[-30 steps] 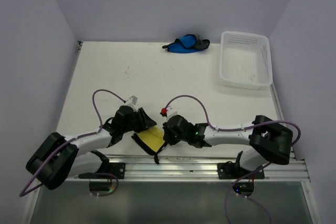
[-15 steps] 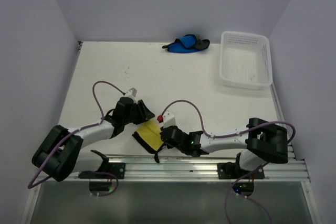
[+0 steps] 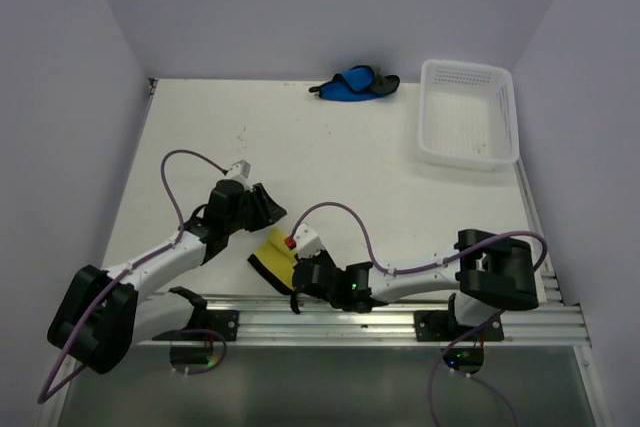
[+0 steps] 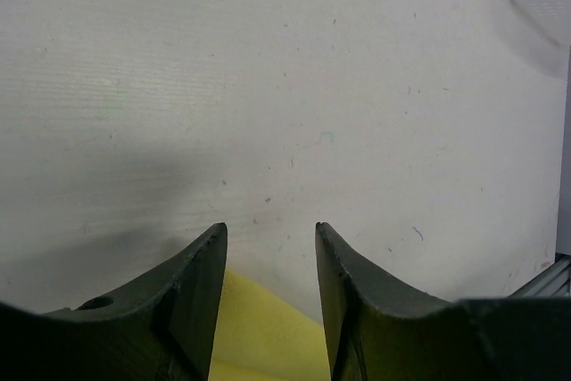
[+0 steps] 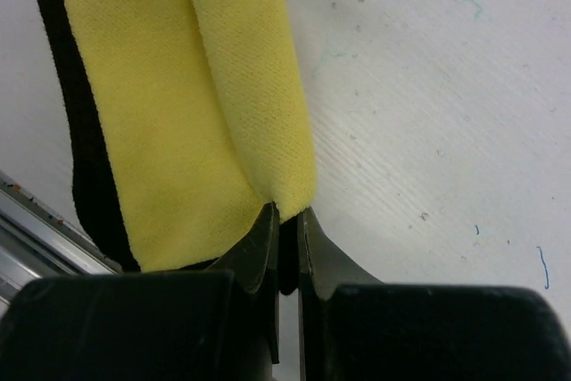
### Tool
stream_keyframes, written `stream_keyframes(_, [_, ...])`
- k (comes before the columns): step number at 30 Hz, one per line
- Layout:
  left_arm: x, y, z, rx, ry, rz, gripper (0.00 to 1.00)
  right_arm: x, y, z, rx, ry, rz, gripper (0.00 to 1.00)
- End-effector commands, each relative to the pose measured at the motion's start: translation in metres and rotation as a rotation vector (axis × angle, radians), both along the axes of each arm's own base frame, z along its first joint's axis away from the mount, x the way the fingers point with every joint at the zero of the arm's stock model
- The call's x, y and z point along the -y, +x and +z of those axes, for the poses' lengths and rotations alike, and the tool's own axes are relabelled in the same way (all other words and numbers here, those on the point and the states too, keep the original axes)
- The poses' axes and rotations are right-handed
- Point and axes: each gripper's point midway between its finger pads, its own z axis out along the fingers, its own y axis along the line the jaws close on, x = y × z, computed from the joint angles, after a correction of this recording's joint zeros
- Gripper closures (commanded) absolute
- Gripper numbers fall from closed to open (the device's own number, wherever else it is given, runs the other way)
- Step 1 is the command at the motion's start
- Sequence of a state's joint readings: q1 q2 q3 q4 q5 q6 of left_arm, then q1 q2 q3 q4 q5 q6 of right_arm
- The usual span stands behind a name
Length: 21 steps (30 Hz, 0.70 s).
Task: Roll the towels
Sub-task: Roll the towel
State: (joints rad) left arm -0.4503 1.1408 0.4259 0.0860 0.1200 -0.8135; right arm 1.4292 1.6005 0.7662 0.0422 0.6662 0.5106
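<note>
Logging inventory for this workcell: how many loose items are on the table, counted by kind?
Towels: 2 (yellow towel, blue towel)
Baskets: 1 (white basket)
Total: 3

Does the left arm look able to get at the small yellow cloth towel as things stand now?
Probably yes. The left claw is open and empty right beside the soft yellow towel with dark edging; the right claw pinches only one fold.
</note>
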Motion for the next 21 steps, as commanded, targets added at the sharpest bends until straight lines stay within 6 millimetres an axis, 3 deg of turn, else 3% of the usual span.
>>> stream_keyframes(1, [-0.007, 0.009, 0.018, 0.049, 0.029, 0.012, 0.51, -0.010, 0.003, 0.017, 0.116, -0.058, 0.000, 1.00])
stream_keyframes(21, [-0.012, 0.006, 0.035, 0.089, 0.000, 0.026, 0.50, -0.010, -0.010, 0.007, 0.337, -0.408, 0.151, 1.00])
